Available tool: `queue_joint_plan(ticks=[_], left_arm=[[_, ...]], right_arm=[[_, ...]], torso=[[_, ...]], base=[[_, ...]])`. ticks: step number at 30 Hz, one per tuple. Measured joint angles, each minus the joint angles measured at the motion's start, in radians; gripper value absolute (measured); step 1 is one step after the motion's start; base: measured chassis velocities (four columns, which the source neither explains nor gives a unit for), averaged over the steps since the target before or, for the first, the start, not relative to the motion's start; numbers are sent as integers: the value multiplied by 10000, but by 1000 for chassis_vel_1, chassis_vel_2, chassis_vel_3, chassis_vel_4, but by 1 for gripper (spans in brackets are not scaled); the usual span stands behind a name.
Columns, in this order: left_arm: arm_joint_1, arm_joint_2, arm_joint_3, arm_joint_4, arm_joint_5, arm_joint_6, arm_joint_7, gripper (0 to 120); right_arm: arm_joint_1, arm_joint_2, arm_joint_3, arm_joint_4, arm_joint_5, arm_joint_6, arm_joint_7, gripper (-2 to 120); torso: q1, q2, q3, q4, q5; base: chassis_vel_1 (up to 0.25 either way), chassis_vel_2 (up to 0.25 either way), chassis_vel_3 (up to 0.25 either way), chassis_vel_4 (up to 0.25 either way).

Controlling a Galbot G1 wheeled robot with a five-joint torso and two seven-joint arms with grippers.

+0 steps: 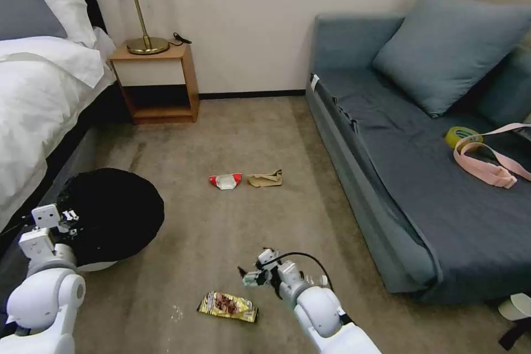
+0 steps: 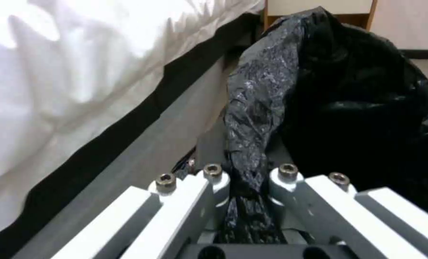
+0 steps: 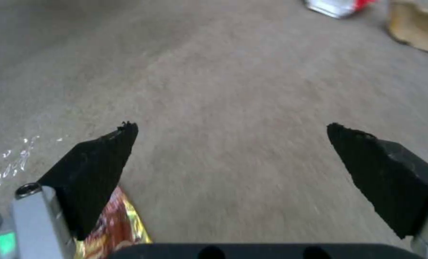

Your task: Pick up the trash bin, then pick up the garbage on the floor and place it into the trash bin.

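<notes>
The trash bin (image 1: 110, 215) is showing as a small round white tub, almost swallowed by its crinkly black bag (image 2: 348, 108), with only a sliver of white peeking out below. It is hanging beside the bed (image 1: 38, 83) at the robot's left, gripped by the left gripper (image 2: 245, 187), whose fingers are pinching a gathered fold of the bag at the rim.

The garbage is lying scattered on the carpet (image 1: 221, 138). The yellow snack wrapper (image 1: 228, 306) is lying flat nearest the robot; farther out, the crumpled red-and-white wrapper (image 1: 225, 180) and the crumpled brown paper (image 1: 265, 178) are sitting just beside each other.

The right gripper (image 3: 233, 144) is hovering low over bare carpet, its black fingertips (image 3: 103, 158) spread wide and grasping nothing, with the snack wrapper (image 3: 113, 230) lying just under one finger.
</notes>
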Motion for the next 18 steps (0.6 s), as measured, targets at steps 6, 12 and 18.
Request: queue_joint_plan(ticks=[6,12,18], left_arm=[[7,-273,-44,-47,184,-2,-11,4],[60,-582,-81,-47,338,-50,-22,4],[106,-972,-128,-262,533,-51,-29,4]], right_arm=[[859,-233,-1299,-555,301,-37,-15,100],[1095,-320,-2028,-891,730,145,13,100],[1371,-256,-2879,-1165,837,107,-218,100]], torso=[[1,0,0,3,2],[0,1,-1,3,1],[-1,0,0,2,1]], base=[[-47,48,62,-66],[0,0,0,0],[0,0,0,0]])
